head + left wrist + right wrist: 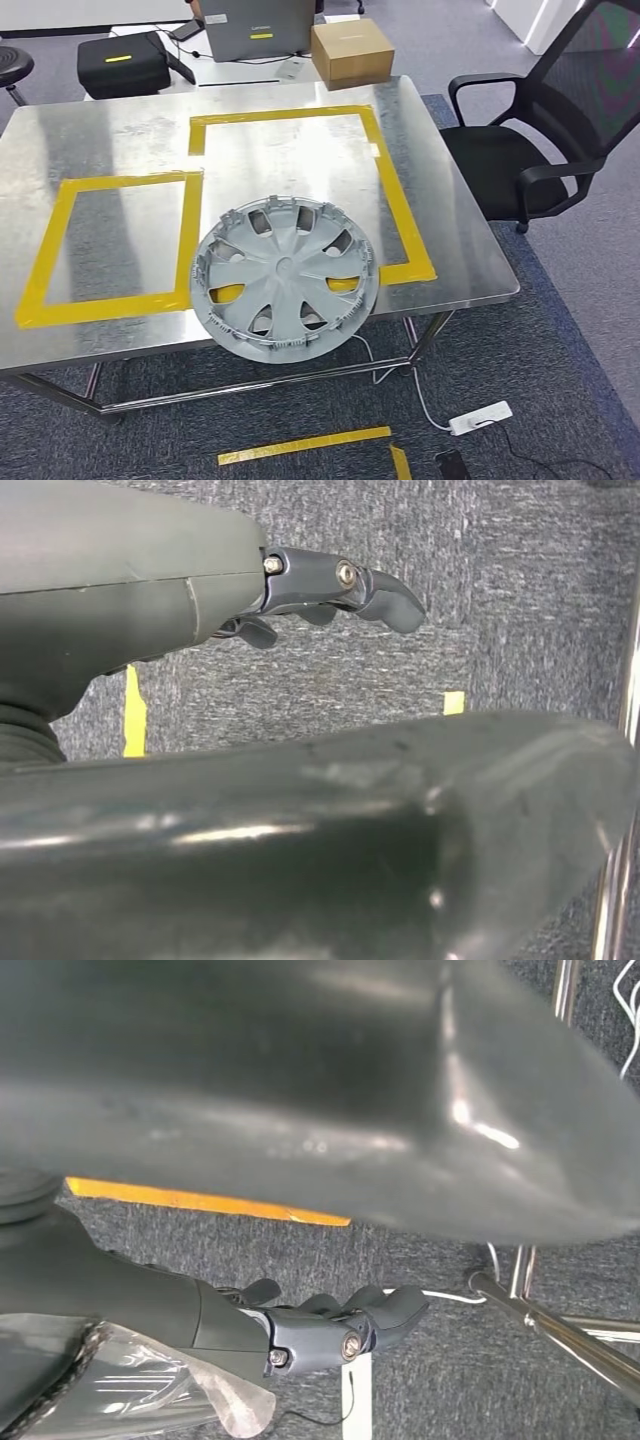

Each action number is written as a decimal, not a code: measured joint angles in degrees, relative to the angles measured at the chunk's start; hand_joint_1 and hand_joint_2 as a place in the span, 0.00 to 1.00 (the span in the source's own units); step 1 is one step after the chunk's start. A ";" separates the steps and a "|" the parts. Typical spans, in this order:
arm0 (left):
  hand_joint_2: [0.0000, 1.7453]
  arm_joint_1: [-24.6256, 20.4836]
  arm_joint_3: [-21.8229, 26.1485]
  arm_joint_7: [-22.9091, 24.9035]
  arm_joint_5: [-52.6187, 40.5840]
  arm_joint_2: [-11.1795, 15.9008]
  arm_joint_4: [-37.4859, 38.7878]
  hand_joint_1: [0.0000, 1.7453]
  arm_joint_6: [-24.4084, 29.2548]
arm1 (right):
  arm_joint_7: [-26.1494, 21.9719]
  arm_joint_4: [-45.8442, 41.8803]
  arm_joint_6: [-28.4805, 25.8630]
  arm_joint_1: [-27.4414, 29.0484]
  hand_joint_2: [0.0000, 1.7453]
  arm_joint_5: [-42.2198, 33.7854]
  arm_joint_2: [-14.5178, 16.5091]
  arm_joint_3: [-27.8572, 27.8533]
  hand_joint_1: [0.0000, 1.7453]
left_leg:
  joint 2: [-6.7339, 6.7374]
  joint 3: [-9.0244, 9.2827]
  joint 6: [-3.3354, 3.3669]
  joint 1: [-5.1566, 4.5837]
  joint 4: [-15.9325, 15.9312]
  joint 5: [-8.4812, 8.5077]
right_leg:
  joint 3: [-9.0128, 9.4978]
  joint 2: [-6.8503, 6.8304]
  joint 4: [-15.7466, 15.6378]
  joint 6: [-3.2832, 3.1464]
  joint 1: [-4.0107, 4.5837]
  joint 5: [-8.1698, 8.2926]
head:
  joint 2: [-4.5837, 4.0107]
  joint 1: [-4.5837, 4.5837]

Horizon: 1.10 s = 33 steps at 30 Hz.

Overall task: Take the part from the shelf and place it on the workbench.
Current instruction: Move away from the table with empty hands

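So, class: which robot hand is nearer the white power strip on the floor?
Right. The right hand hangs beside its white cable; the left hand hangs over carpet farther from the power strip.

The workbench (453, 250) top is brushed, reflective sheet metal marked with matt yellow tape (45, 255). The wheel cover (284, 278) looks like matt grey plastic. Rough grey carpet (558, 340) covers the floor.

Office-like lab — steel workbench (445, 215), office chair (528, 150), carpet (573, 330).

Head view high, facing down on workbench (113, 120); both wrist views close, facing carpet (340, 670).
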 joint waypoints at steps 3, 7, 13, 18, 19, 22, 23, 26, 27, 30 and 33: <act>0.00 -0.32 1.00 0.30 -0.13 -0.04 0.00 0.00 -0.02 | -0.03 0.29 -0.02 -0.05 0.00 0.26 0.19 -0.20 0.00 | 0.07 0.04 0.72 -0.12 -0.25 0.39 | 0.48 0.02 -0.07 0.63 -0.24 0.12 | 0.00 -0.02; 0.00 -0.70 1.96 0.51 -0.24 -0.21 0.04 0.00 -0.15 | -0.05 0.56 -0.06 -0.27 0.00 0.42 0.27 -0.43 0.00 | 0.47 -0.10 1.69 0.13 -1.09 1.26 | -3.27 0.03 8.20 0.57 -0.02 -5.23 | 0.00 0.16; 0.00 -1.00 3.48 0.53 -0.31 -0.25 0.29 0.00 -0.66 | -0.07 0.89 -0.27 -0.39 0.00 1.01 0.27 -0.91 0.00 | 0.63 -0.71 1.54 -0.27 -0.72 1.65 | -2.71 0.03 8.29 -0.70 0.69 -2.80 | 0.00 0.17; 0.00 -1.33 4.00 0.53 -0.39 -0.28 0.41 0.00 -0.68 | -0.17 1.06 -0.40 -0.81 0.00 1.03 0.32 -1.11 0.00 | 0.59 -1.16 -0.11 -0.37 -0.55 2.51 | 0.53 0.00 0.46 -1.76 1.11 -0.07 | 0.00 0.16; 0.00 -1.36 4.11 0.53 -0.41 -0.25 0.42 0.00 -0.68 | -0.19 1.10 -0.43 -0.84 0.00 1.04 0.34 -1.18 0.00 | 0.57 -1.35 -0.59 -0.32 -0.32 2.09 | 0.27 -0.06 0.22 -2.18 0.98 0.27 | 0.00 0.10; 0.00 -1.45 4.47 0.53 -0.45 -0.19 0.43 0.00 -0.68 | -0.26 1.17 -0.45 -0.89 0.00 1.16 0.42 -1.33 0.00 | 0.54 -3.26 -2.12 0.21 5.59 -3.99 | -0.58 -0.24 -0.14 -3.19 0.65 1.67 | 0.00 -0.35; 0.00 -1.49 4.59 0.53 -0.54 -0.19 0.44 0.00 -0.68 | -0.28 1.19 -0.46 -0.86 0.00 1.24 0.42 -1.39 0.00 | 0.55 -4.17 -2.53 0.52 9.28 -6.54 | -1.02 -0.27 -0.08 -3.25 0.64 2.09 | 0.00 -0.44; 0.00 -1.58 5.05 0.53 -0.92 -0.19 0.48 0.00 -0.75 | -0.34 1.30 -0.54 -0.85 0.00 1.59 0.42 -1.68 0.00 | 0.56 -3.49 -3.42 1.40 13.64 -8.10 | -2.67 -0.31 0.36 -2.94 0.49 3.14 | 0.00 -0.46; 0.00 -1.65 5.23 0.52 -1.09 -0.19 0.48 0.00 -0.79 | -0.39 1.36 -0.58 -0.86 0.00 1.75 0.42 -1.76 0.00 | 0.56 -1.33 -3.64 1.64 10.79 -6.58 | -3.17 -0.30 0.62 -2.75 0.36 3.37 | 0.00 -0.46; 0.00 -2.04 5.75 0.51 -1.53 -0.23 0.56 0.00 -0.92 | -0.50 1.47 -0.69 -0.95 0.00 2.09 0.42 -1.98 0.00 | 0.43 5.22 -3.69 1.88 -0.23 -3.20 | -4.44 -0.26 1.50 -1.84 0.25 4.02 | 0.00 -0.54; 0.00 -2.22 6.26 0.51 -1.62 -0.26 0.68 0.00 -1.03 | -0.57 1.55 -0.73 -0.93 0.00 2.20 0.42 -2.07 0.00 | 0.20 5.15 -2.46 1.52 -1.74 -2.66 | -5.01 -0.17 1.48 -0.49 0.28 5.16 | 0.00 -0.60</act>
